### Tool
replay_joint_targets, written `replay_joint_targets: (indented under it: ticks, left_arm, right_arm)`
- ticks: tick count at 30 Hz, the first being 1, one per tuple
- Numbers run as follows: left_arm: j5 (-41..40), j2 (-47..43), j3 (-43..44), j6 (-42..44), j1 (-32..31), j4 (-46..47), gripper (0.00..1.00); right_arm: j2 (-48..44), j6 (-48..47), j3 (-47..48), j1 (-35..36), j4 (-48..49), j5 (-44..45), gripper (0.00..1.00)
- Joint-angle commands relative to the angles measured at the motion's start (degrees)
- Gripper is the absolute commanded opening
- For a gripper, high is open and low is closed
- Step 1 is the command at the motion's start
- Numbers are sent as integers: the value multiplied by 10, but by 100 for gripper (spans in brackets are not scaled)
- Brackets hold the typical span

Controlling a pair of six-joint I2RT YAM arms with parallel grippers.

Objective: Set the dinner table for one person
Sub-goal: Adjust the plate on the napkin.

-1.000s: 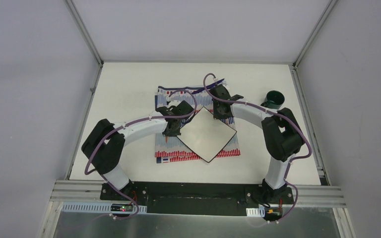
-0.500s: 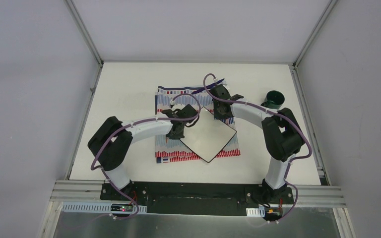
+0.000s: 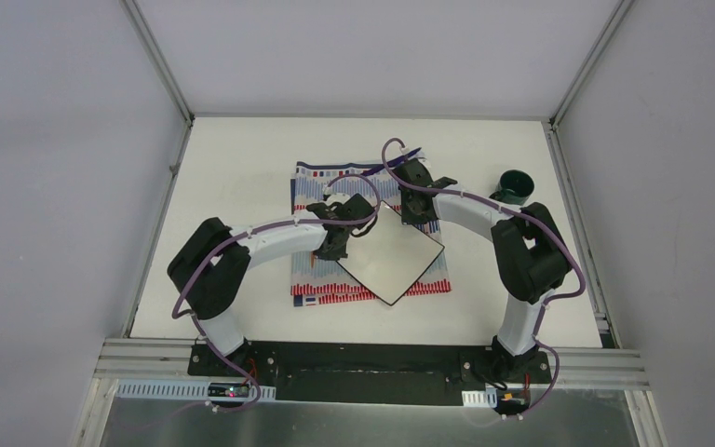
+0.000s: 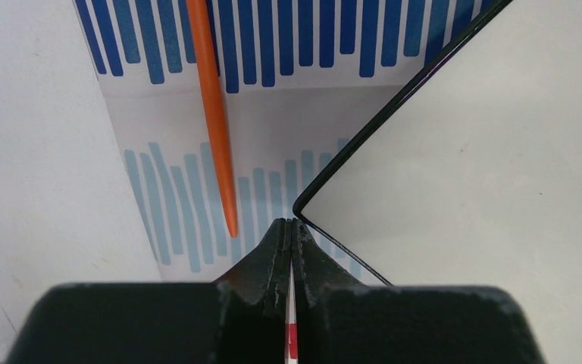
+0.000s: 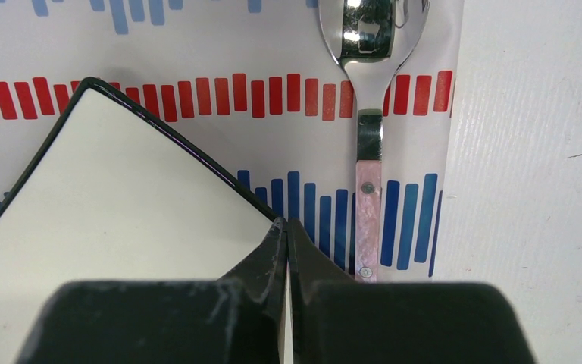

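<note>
White-walled enclosure, overhead and wrist views. Dinner table (image 3: 242,158): matte white top, bearing the cloth, plate and cutlery at its middle. Striped cloth (image 3: 321,177): spread flat. Square plate (image 3: 391,256): lies cornerwise on the cloth, not square with it. Green cup (image 3: 517,184): apart, off the cloth at far right. Spoon (image 5: 369,189) and orange utensil (image 4: 212,114): on the cloth, flanking the plate. My left gripper (image 4: 291,224) and right gripper (image 5: 286,224): jaws pressed together, empty, each tip at the plate's rim. Step, as I judge: straightening the plate. Next I need opposed, gentle pushes that turn it without dragging cloth or cutlery.
</note>
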Motion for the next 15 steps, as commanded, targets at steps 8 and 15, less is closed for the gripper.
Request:
replay_joint_targets:
  ticks: [8,15]
  left_arm:
    - [-30,0,46,31,18,20,0]
    - [18,-20,40,13,18,20,0]
  right_arm:
    - [-12,7,-41,0,-19,-23,0]
    - [-16,5,-45,0,-19,-19,0]
